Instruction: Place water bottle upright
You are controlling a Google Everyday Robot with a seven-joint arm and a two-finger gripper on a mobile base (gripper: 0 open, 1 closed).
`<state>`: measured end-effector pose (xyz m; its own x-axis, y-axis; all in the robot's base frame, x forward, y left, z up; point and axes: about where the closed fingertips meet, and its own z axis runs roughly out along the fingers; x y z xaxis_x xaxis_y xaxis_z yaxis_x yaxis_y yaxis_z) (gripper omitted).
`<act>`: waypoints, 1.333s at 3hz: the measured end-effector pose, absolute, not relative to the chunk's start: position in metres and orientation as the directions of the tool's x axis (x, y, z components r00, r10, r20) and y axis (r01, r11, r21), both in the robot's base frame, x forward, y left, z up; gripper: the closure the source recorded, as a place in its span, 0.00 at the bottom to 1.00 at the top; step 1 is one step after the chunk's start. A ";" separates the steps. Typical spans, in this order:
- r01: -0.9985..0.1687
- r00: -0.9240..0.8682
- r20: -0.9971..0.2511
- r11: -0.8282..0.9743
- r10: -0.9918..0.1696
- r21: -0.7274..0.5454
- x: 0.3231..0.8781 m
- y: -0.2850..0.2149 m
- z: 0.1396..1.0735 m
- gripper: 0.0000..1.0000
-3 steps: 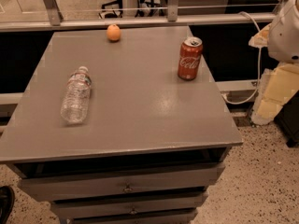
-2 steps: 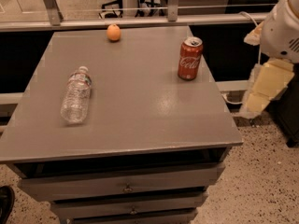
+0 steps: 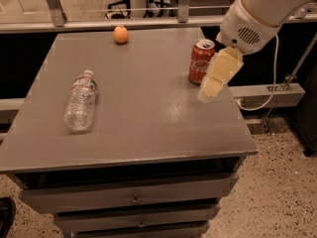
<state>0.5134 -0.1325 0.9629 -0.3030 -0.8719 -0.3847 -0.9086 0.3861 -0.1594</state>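
Note:
The water bottle (image 3: 80, 101) is clear and ribbed with a white cap. It lies on its side on the left part of the grey table (image 3: 143, 128), its cap pointing away towards the far edge. My gripper (image 3: 207, 94) is pale yellow. It hangs from the white arm over the right part of the table, just in front of and right of the red Coca-Cola can (image 3: 201, 61). It is far to the right of the bottle and holds nothing that I can see.
An orange (image 3: 120, 34) sits near the far edge of the table. The upright can stands at the far right. Drawers (image 3: 133, 200) run below the front edge. A rail and cable lie to the right, above speckled floor.
The arm has swung left from beside the table's right edge to above its right part, close to the can. The bottle, can and orange have not moved.

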 end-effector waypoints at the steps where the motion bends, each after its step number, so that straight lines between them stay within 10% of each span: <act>1: -0.914 -0.312 -0.447 0.394 -0.838 -0.100 0.546 -0.082 0.955 0.00; 4: -0.935 -0.283 -0.551 0.355 -0.785 -0.026 0.585 0.000 0.955 0.00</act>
